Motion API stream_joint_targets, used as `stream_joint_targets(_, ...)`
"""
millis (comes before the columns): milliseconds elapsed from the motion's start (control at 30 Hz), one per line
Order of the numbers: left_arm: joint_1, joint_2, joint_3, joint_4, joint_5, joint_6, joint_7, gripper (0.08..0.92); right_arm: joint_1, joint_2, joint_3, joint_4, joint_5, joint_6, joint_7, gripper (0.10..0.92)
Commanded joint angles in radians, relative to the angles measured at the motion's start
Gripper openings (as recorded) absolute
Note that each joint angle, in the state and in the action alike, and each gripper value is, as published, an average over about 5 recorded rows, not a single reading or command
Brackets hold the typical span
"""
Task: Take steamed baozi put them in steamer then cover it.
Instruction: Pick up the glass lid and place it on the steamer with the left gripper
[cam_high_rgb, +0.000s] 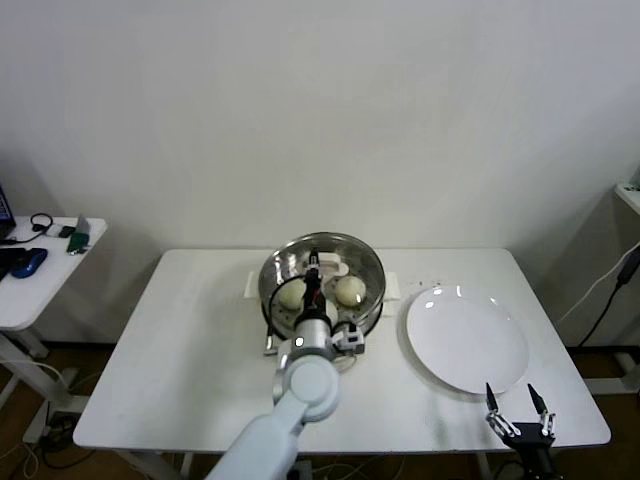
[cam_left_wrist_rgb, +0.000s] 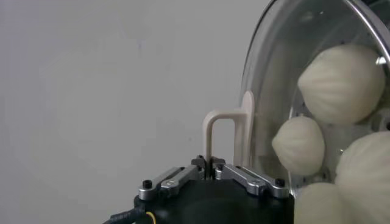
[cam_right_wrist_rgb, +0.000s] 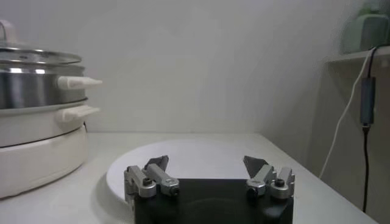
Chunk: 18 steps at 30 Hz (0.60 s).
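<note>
A white table (cam_high_rgb: 200, 340) carries the steamer (cam_high_rgb: 322, 290) and a white plate (cam_high_rgb: 466, 338).

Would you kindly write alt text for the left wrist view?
The left claw is shut on the pale handle of the glass cover, which sits on the steamer. Four off-white baozi show through the glass, against a plain pale wall.
</note>
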<state>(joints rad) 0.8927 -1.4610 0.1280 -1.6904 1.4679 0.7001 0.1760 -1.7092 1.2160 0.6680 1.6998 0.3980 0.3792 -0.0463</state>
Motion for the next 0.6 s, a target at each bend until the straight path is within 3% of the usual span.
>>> stream_joint_targets(33, 0.000, -0.007, -0.003, 0.040, 0.015, -0.004, -0.009, 0.140, 0.001, 0.000, -0.001, -0.003, 0.002, 0.004, -0.001, 0.823)
stream_joint_targets(600, 0.003, 0.005, -0.010, 0.037, 0.015, -0.014, -0.003, 0.140, 0.003, 0.006, 0.004, -0.001, -0.002, 0.013, 0.000, 0.823)
